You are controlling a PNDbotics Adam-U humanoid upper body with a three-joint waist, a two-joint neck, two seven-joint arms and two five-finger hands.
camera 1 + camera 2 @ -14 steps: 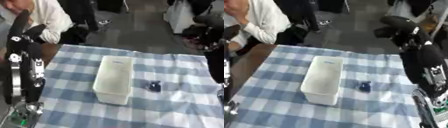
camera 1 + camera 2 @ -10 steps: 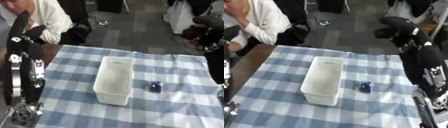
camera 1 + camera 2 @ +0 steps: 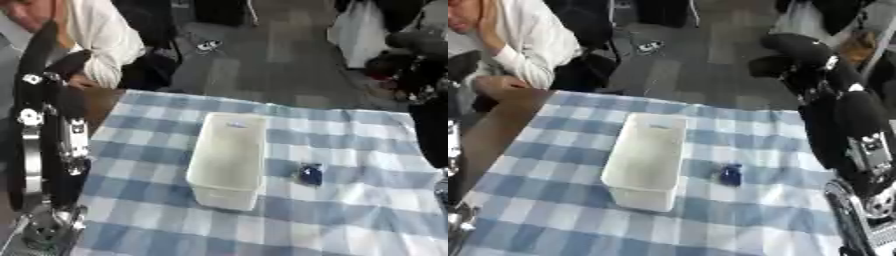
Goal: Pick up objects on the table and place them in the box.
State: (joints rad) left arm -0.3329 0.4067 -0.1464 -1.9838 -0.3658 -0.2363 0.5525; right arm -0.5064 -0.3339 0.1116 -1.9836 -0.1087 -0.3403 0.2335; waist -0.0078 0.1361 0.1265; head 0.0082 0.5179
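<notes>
Only one small dark blue object [image 3: 310, 174] on the checked tablecloth [image 3: 350, 210], just beside the right long wall of the white box [image 3: 229, 157] and apart from it, about level with the middle of the box. Looks compact and rather lumpy, with a shiny spot, so probably hard plastic or similar, light, stiff and maybe a little slippery; no sign of anything fragile, but too small to be sure. Best taken from above with a pinch across its narrow sides, thumb on the side toward the box and fingers on the far side, with care not to drag the soft cloth along. Box appears empty, open at the top, long and narrow, likely light enough to slide if bumped. Left arm [image 3: 44, 150] well to the left of the box, right arm [image 3: 859, 145] well to the right of it; fingers of both hands visible, both hands open.
</notes>
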